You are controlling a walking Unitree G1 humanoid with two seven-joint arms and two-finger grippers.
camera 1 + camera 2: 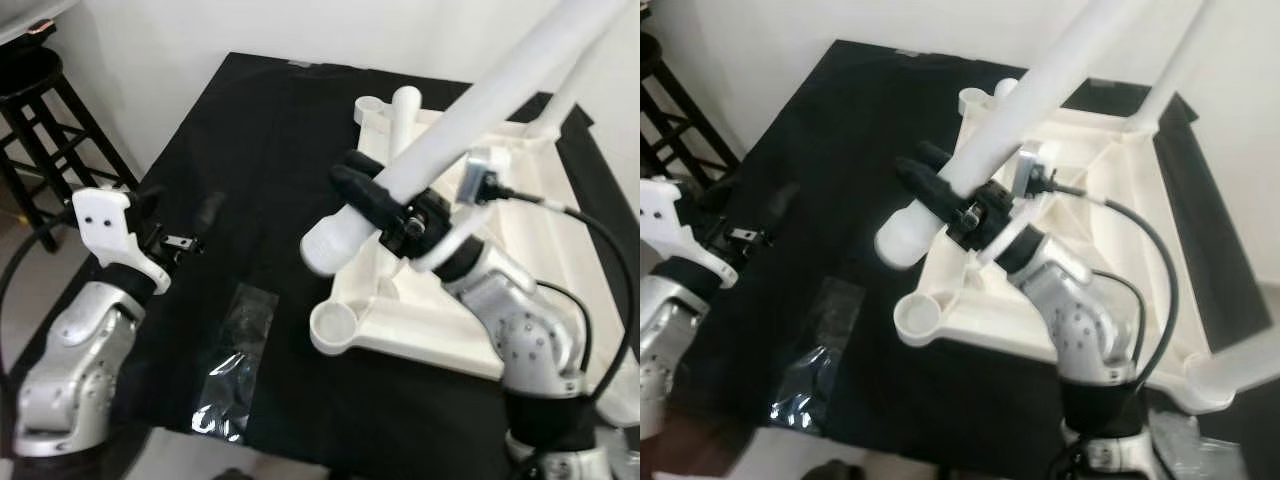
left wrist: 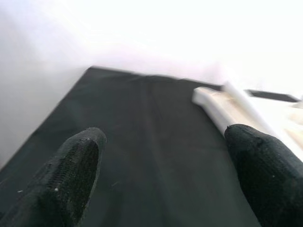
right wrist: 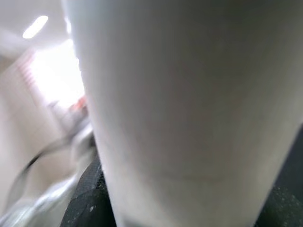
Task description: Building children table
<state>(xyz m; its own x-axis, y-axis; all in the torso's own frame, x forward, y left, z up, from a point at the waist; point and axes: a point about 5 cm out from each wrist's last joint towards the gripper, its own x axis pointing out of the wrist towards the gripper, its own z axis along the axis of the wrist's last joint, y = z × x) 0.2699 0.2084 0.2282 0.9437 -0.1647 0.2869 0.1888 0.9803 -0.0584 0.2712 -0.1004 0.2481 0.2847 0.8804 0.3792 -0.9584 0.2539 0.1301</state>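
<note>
One right claw grips one leg.

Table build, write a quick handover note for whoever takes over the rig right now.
Right hand: shut on a white table leg, held tilted above the upside-down white tabletop on the black mat.
Left hand: open, empty, over the mat's left side.
Done: at least one leg stands in a far corner socket.
Left: seat the held leg, probably in the open near socket. A plastic bag lies on the mat.
</note>
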